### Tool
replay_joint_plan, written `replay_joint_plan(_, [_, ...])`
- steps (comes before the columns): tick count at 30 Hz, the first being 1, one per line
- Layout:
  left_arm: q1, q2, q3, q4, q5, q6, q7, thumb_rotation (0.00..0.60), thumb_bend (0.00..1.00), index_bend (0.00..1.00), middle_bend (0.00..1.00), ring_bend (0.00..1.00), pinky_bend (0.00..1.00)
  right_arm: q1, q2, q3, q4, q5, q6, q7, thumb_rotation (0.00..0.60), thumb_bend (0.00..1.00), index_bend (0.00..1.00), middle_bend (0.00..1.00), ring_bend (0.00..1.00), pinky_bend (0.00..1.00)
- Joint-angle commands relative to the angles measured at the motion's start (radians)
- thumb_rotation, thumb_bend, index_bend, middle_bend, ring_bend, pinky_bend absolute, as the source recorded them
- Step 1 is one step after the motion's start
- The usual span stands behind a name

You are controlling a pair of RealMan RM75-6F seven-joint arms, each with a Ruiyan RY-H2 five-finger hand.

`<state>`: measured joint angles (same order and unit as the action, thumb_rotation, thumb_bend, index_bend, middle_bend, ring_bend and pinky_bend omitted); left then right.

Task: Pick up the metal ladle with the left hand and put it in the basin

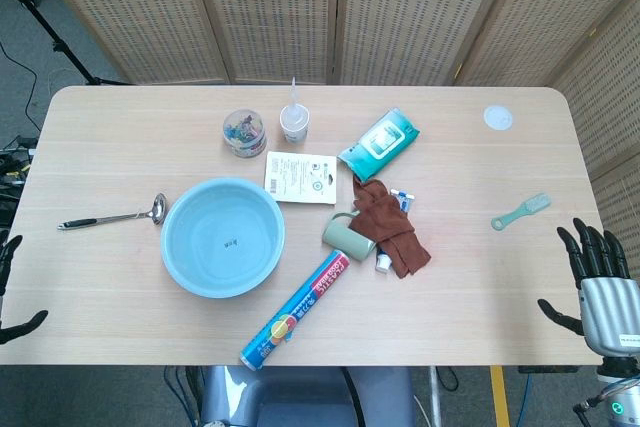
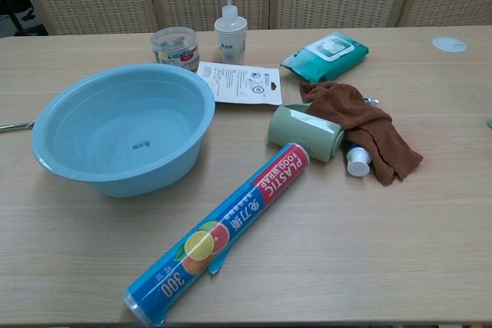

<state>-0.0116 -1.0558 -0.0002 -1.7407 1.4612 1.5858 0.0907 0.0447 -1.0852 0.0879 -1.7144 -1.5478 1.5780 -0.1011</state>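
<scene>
The metal ladle (image 1: 112, 216) lies flat on the table (image 1: 120, 127), bowl end just beside the light blue basin (image 1: 222, 237), handle pointing left. The left hand (image 1: 10, 292) sits at the table's left edge, fingers apart, holding nothing; the right hand (image 1: 597, 277) is likewise spread and empty

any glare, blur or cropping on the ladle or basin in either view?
Head view: even light, soft shadows, metal ladle sharp and whole, no glare. Chest view: basin sharp with mild sheen, ladle cropped to a bit of its shaft at the left edge.
</scene>
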Motion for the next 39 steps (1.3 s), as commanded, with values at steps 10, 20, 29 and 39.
replay_joint_plan(10, [-0.021,-0.050,-0.042,0.099,0.036,0.002,-0.103,0.600,0.05,0.00,0.00,0.00,0.02,-0.004,0.030,-0.011,-0.057,0.028,-0.032,-0.007,0.600,0.00,0.00,0.00,0.00,0.00])
replay_joint_plan(20, [-0.201,-0.135,-0.198,0.247,-0.127,-0.221,-0.190,0.600,0.20,0.00,0.63,0.47,0.45,0.009,0.023,-0.010,-0.047,0.046,-0.067,0.005,0.600,0.00,0.00,0.00,0.00,0.00])
replay_joint_plan(29, [-0.337,-0.160,-0.220,0.362,-0.310,-0.523,-0.074,0.600,0.19,0.00,0.92,0.79,0.84,0.018,0.007,-0.017,-0.041,0.064,-0.097,-0.008,0.600,0.00,0.00,0.00,0.00,0.00])
replay_joint_plan(39, [-0.476,-0.323,-0.237,0.733,-0.506,-0.800,-0.030,0.600,0.37,0.24,0.93,0.80,0.84,0.033,-0.010,-0.019,-0.018,0.083,-0.133,-0.010,0.600,0.00,0.00,0.00,0.00,0.00])
